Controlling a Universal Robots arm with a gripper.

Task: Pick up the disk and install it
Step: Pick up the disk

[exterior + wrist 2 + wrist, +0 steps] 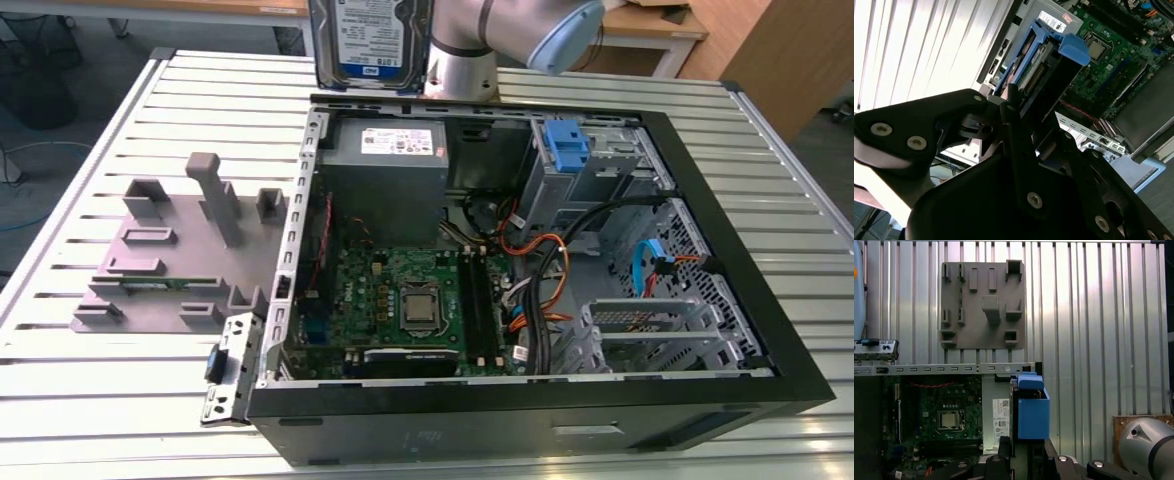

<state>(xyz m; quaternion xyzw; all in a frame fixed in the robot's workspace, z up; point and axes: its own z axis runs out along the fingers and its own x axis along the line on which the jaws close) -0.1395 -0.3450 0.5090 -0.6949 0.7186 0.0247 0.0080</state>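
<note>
my fingers (1014,116) are closed on one end of the disk (1040,64), and i hold it on edge with its blue caddy tab pointing away from me. in the exterior view the disk (371,42) stands upright, label facing the camera, over the far wall of the computer case (534,412) and just beside my arm (467,45), on the exterior view's left of it. i cannot tell whether its lower edge touches that wall.

the case lies on its side on the slatted tabletop (107,400), its open side facing up. inside it, the green motherboard (400,290) covers the floor on the exterior view's left, with the square processor socket near its middle. the grey power supply (387,165) with its white sticker sits in the far corner beyond the board. towards the exterior view's right, a blue bracket (567,150) stands in the far drive bay with no drive in it. a bundle of black and orange cables (534,262) runs between the board and the metal bays, and a blue cable (650,265) loops over the perforated cage.

outside the case, on the exterior view's left, a grey fixture block (160,250) with slots and posts rests on the tabletop.

in the first wrist view the disk (1031,412) hangs edge-on over the case's rim, beside the power supply's sticker.
</note>
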